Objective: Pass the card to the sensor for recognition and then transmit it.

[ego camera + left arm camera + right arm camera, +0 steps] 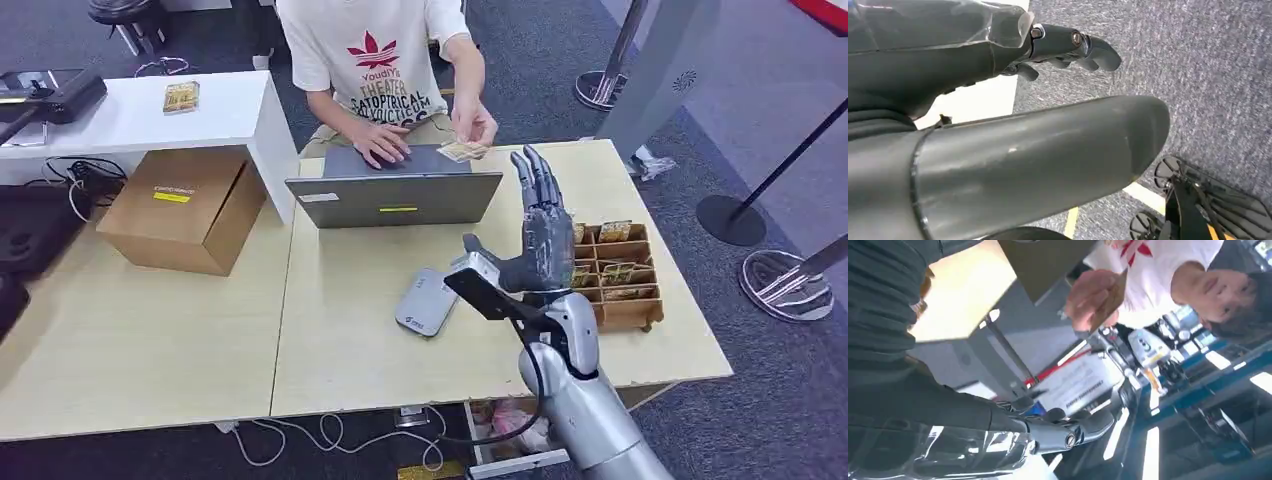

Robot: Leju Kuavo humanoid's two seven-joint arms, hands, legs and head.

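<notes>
A person across the table holds the card (462, 151) in one hand, just past the laptop; the right wrist view shows that card (1109, 301) edge-on in the person's fingers. My right hand (540, 225) is raised above the table with its fingers straight and apart, holding nothing, a short way below and right of the card. The grey sensor pad (427, 301) lies flat on the table to the left of my right wrist. My left hand (1068, 47) hangs over grey carpet with fingers slightly curled and nothing in it.
A grey laptop (395, 197) stands between me and the person. A wooden compartment tray (630, 310) with several cards sits right of my hand. A cardboard box (185, 208) stands at the left beside a white shelf (230, 115). Stanchion bases stand on the carpet at right.
</notes>
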